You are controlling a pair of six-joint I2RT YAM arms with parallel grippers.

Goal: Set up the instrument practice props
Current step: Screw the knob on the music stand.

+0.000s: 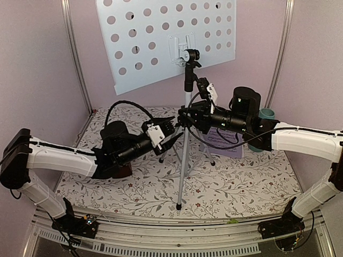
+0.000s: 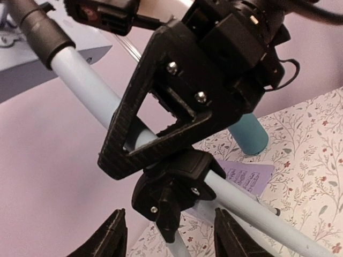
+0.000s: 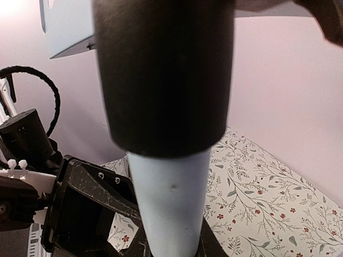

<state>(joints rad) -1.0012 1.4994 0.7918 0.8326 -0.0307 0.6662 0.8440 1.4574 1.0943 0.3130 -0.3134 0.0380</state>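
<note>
The music stand (image 1: 161,37) stands upright on spread tripod legs. Both arms reach inward to its pole: the right gripper (image 1: 185,115) is clamped on it just above the leg hub; the left gripper (image 1: 174,132) is beside the hub, fingers apart, holding nothing. The left wrist view shows this clamp closely, sheet-music pages (image 2: 247,179) lying behind; only the top view shows the metronome (image 1: 122,170) under the left arm.
</note>
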